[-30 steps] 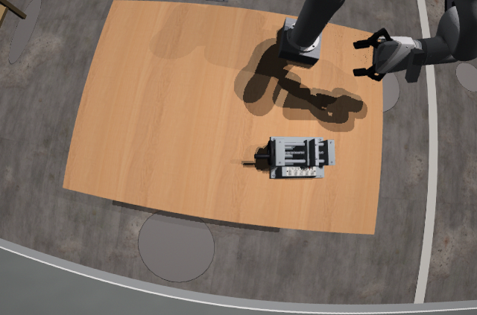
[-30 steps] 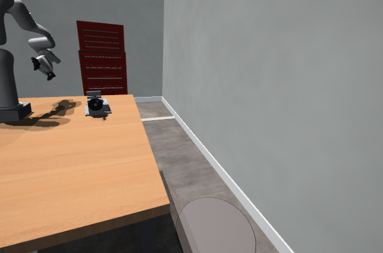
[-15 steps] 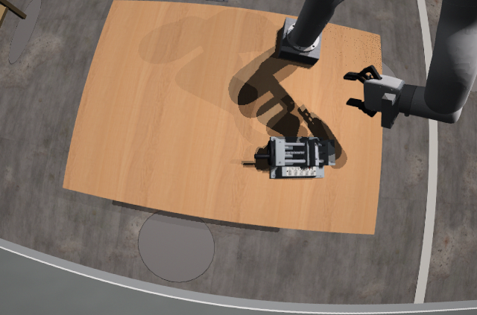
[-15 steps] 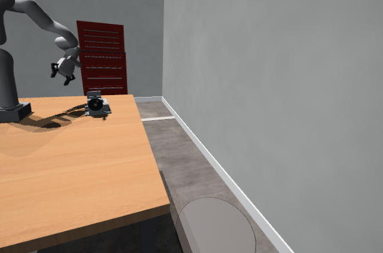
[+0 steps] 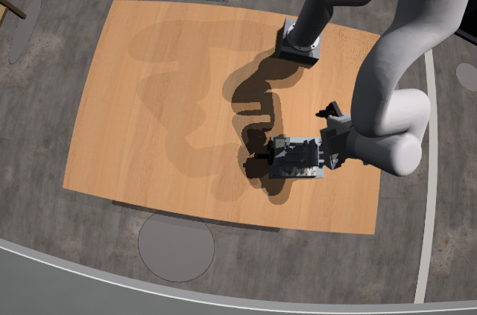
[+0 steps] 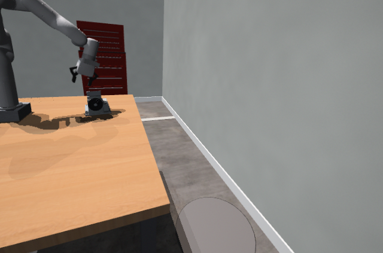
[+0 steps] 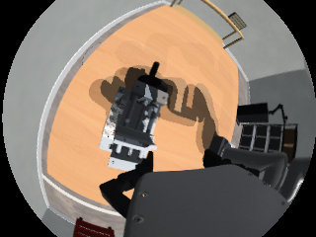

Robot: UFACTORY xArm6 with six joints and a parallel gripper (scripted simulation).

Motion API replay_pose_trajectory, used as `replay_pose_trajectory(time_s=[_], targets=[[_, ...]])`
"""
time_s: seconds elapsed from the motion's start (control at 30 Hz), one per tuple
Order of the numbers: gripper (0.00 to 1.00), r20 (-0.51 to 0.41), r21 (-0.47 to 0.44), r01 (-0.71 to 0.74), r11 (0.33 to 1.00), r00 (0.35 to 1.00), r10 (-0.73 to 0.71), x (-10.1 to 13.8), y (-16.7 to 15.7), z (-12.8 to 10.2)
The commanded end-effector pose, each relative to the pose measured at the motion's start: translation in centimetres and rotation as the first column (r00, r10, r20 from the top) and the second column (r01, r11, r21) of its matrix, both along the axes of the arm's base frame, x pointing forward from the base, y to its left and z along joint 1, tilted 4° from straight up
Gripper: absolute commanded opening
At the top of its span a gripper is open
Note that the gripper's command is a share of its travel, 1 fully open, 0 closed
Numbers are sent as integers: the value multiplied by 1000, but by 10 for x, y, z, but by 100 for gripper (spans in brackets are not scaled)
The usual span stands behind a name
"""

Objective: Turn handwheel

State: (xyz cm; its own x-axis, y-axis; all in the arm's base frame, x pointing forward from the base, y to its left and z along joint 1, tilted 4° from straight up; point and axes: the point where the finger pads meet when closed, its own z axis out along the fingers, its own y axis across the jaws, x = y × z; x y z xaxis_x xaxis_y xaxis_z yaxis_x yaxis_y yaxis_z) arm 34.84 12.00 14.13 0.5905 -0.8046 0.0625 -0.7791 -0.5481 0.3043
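Note:
The grey stop mechanism (image 5: 296, 157) sits on the wooden table near its right front part. Its black handwheel (image 5: 270, 154) is at the left end, with a short handle (image 5: 259, 156) sticking out. In the exterior view the handwheel (image 6: 96, 104) faces the camera. My gripper (image 5: 328, 136) (image 6: 82, 78) is open and empty. It hangs above the end of the mechanism opposite the handwheel, a little above it and not touching. The wrist view shows the mechanism (image 7: 134, 121) below my spread fingers. The pointer and scale are too small to read.
The arm's base (image 5: 299, 44) stands on the table behind the mechanism. A red tool cabinet (image 6: 103, 58) stands against the wall beyond the table. The table's right edge lies close to the mechanism. A grey wall runs along the right side.

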Motion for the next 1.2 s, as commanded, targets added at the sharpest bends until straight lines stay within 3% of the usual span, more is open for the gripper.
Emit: replay_pose_trajectory(time_s=[0.0, 0.1, 0.17, 0.3, 0.5, 1.0, 1.03, 1.17], targets=[[100, 77, 119, 100, 988, 991, -109, 52, -36, 10], [100, 107, 147, 128, 981, 984, -145, 66, -52, 15], [100, 161, 190, 175, 966, 965, -206, 89, -82, 24], [100, 185, 206, 193, 959, 955, -232, 98, -96, 28], [100, 262, 251, 247, 936, 913, -311, 123, -145, 43], [100, 269, 255, 251, 934, 909, -318, 125, -150, 45], [57, 269, 255, 251, 934, 909, -318, 125, -149, 45], [57, 269, 255, 251, 934, 909, -318, 122, -139, 45]])
